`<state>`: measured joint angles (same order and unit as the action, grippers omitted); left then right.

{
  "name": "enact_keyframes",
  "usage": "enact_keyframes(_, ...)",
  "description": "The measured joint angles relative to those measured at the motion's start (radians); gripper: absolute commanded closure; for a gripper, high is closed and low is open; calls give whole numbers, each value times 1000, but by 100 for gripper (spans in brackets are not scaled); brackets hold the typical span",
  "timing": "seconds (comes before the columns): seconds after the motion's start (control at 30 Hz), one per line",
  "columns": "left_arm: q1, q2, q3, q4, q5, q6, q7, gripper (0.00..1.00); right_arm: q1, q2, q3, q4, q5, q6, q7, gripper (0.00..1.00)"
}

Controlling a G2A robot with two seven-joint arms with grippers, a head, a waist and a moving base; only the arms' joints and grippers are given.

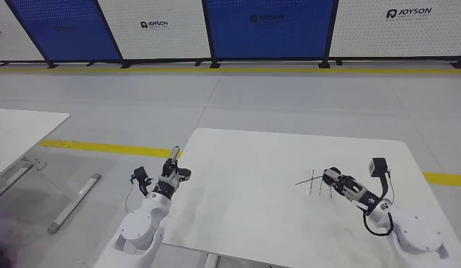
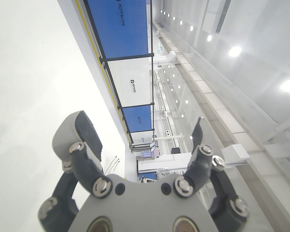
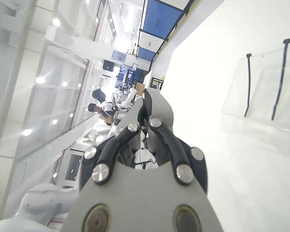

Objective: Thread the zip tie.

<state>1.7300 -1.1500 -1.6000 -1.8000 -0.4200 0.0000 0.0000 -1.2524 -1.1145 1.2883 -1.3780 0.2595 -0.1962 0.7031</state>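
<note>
Lying on white table (image 1: 252, 196), zip ties (image 1: 313, 181), left pincer (image 2: 145, 131) released, right pincer (image 3: 146, 96) clenched, pegboard walls (image 1: 270, 16)

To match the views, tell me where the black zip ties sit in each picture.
Top view: zip ties on the white table, by the right gripper.
Left wrist view: tiny, far across the table, past the left gripper.
Right wrist view: two on a clear sheet beside the gripper.
Shared landmark: the white table.

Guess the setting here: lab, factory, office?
Probably a robotics test hall in an industrial building: blue and white pegboard partitions fence the bay, a yellow line marks the floor, and a high, spotlit ceiling shows beyond.
</note>
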Motion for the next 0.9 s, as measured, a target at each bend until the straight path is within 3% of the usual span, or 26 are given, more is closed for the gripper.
enact_keyframes(0.1, 0, 0, 0, 0, 0, 0, 0, 0, -3, -1, -4, 1, -9, 8, -17, 100)
enact_keyframes(0.17, 0, 0, 0, 0, 0, 0, 0, 0, -9, -8, -24, -7, -37, 12, -87, 100)
enact_keyframes(0.27, 0, 0, 0, 0, 0, 0, 0, 0, -38, -21, -40, -26, 4, -48, -197, 100)
enact_keyframes(0.4, 0, 0, 0, 0, 0, 0, 0, 0, -123, -30, -33, -91, 47, -144, -334, 100)
enact_keyframes(0.53, 0, 0, 0, 0, 0, 0, 0, 0, -240, -35, -6, -208, 4, -144, -452, 100)
enact_keyframes(0.6, 0, 0, 0, 0, 0, 0, 0, 0, -263, -36, -4, -225, -21, -144, -468, 100)
enact_keyframes(0.9, -4, 0, 1, 0, 11, -7, -4, 0, -263, -36, -4, -224, -22, -144, -467, 100)
